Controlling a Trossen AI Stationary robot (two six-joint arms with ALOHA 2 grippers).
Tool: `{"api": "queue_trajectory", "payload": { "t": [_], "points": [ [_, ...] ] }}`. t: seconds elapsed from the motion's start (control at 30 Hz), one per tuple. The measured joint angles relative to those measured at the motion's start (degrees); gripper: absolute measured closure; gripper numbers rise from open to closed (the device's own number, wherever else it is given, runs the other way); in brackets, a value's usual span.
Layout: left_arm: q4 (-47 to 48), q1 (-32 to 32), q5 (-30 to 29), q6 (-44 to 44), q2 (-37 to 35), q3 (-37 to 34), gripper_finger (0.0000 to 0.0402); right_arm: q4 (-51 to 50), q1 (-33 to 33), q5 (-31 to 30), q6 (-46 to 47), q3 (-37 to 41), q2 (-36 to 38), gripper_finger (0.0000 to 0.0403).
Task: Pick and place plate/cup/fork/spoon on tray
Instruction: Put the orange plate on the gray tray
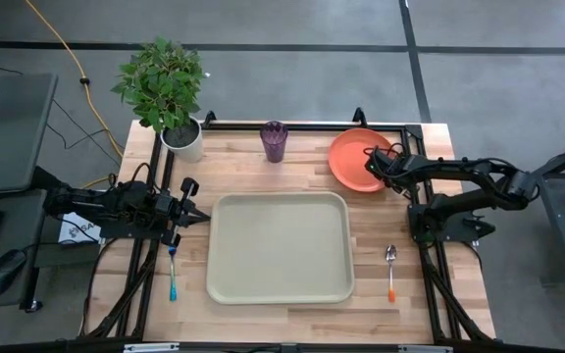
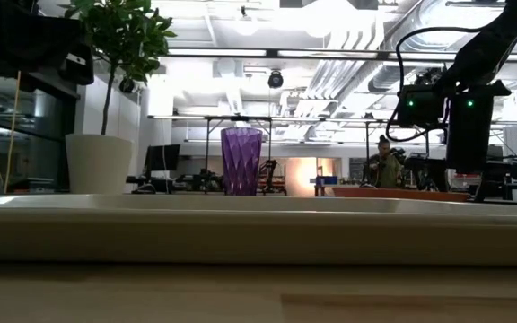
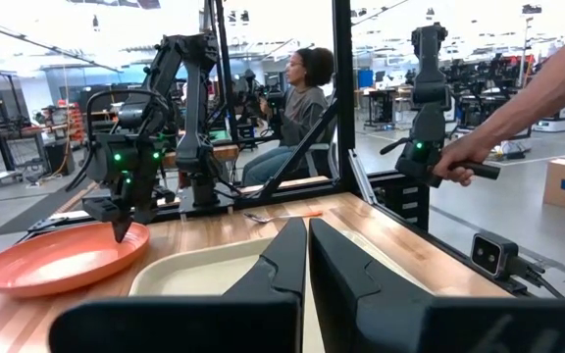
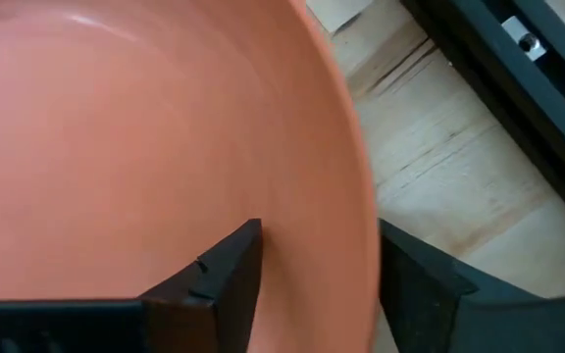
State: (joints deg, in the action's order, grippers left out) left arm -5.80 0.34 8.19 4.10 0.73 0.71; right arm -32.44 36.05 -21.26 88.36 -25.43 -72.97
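Note:
The orange plate (image 1: 357,159) lies flat at the table's far right. My right gripper (image 1: 375,163) is open, pointing down over the plate's right rim, with one finger inside the rim and one outside (image 4: 322,245). The beige tray (image 1: 281,245) lies in the middle of the table. The purple cup (image 1: 274,140) stands upright at the far edge. The blue-handled fork (image 1: 173,276) lies left of the tray. The orange-handled spoon (image 1: 391,271) lies right of the tray. My left gripper (image 1: 198,218) is shut and empty at the tray's left edge, and it also shows in the left wrist view (image 3: 307,257). My right gripper comes from above with its fingers across the plate's right rim (image 4: 359,235). One finger (image 4: 226,270) stands over the plate's inside and the other (image 4: 415,284) outside the rim. I cannot tell whether either finger touches the plate, which lies flat on the table.
A white pot with a green plant (image 1: 182,139) stands at the far left corner. A black frame (image 1: 312,126) runs along the table's far edge. Beyond the table, a person's hand (image 3: 454,165) grips a handle and another person (image 3: 302,103) sits farther off.

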Motion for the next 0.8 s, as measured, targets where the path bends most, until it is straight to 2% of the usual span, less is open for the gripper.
{"api": "queue_trajectory", "payload": {
  "t": [0.63,0.8],
  "points": [
    [0.0,0.02,0.01,0.01,0.02,0.01,0.0401,-2.03,-0.15,-0.67,-1.97,-1.8,-0.02,0.0385],
    [0.0,0.02,0.01,0.02,0.01,0.02,0.0401,-3.34,-0.2,-2.18,-4.71,-4.54,-0.11,0.0399]
  ]
}}
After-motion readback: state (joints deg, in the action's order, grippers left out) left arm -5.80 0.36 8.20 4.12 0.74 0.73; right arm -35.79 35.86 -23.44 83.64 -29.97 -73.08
